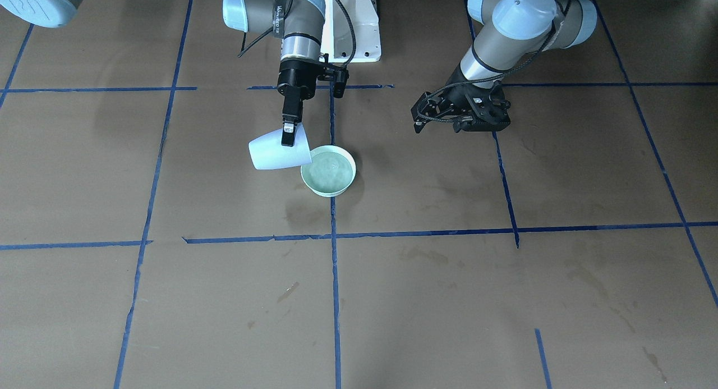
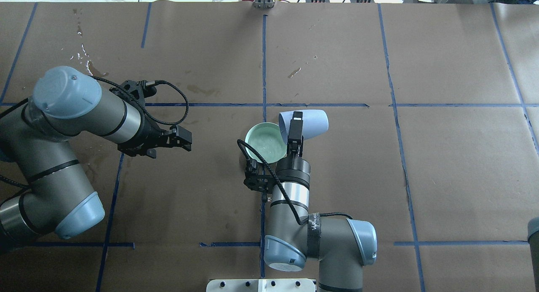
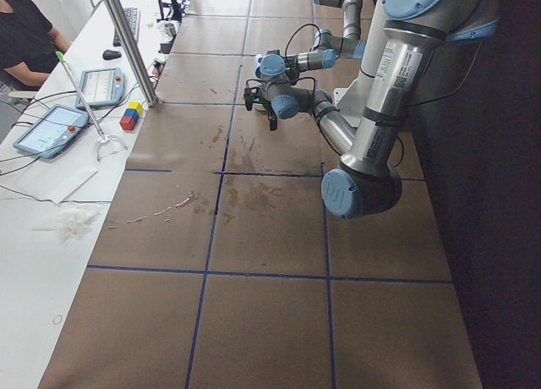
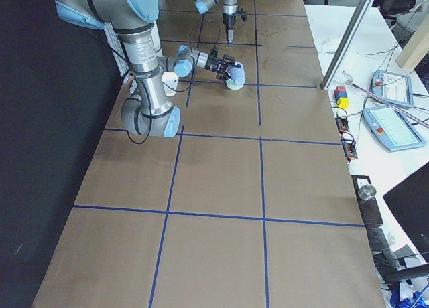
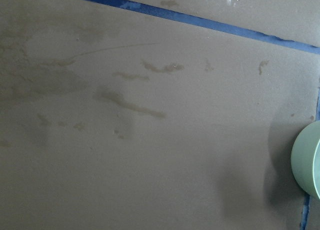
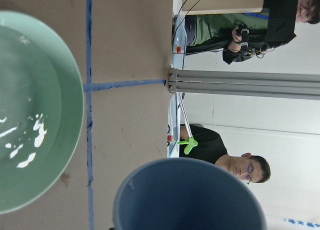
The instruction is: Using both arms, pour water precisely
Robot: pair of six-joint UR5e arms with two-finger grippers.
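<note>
The right end effector [image 2: 296, 122] is clamped on the wall of a pale blue cup [image 1: 272, 153], which is tipped on its side. Just past the cup's mouth a green bowl [image 1: 328, 193] sits on the desk [image 1: 505, 299], and the water [image 1: 332, 170] ripples inside it. To finish well, I judge the lip belongs over the bowl's rim, with the wrist rolled slowly so the last drops land inside. Well apart, the left end effector [image 2: 184, 140] hangs open and empty.
</note>
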